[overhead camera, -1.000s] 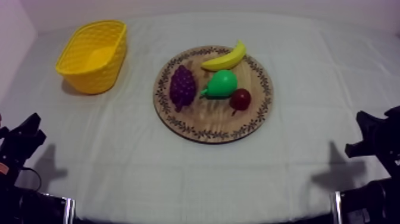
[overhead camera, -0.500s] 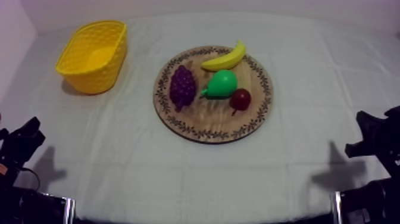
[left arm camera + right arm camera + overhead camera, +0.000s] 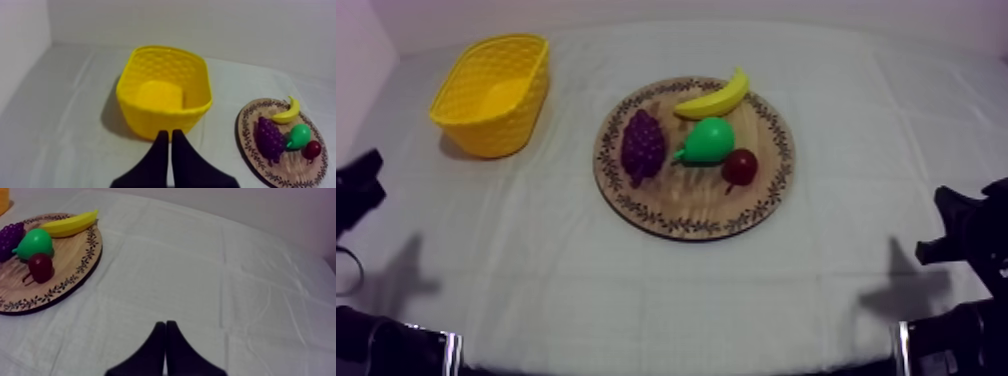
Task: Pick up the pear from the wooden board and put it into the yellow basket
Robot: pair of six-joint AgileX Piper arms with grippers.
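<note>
Left end effector (image 3: 170, 134) pointed at the yellow basket (image 3: 165, 90) just ahead, its fingers pressed into a narrow wedge, empty. The pear (image 3: 300, 136) lay on the wooden board (image 3: 245, 131), ahead and to its right — well apart. Right end effector (image 3: 165, 324), also closed on nothing, hung over the surface (image 3: 200, 278), board ahead-left.

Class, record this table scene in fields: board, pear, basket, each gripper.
Board: round wooden board with a patterned rim, four toy fruits on it
Pear: green pear, between yellow banana, purple bunch of grapes, small red fruit
Basket: yellow basket, empty, left of board
Left gripper: shut, near basket
Right gripper: shut, over cloth
</note>
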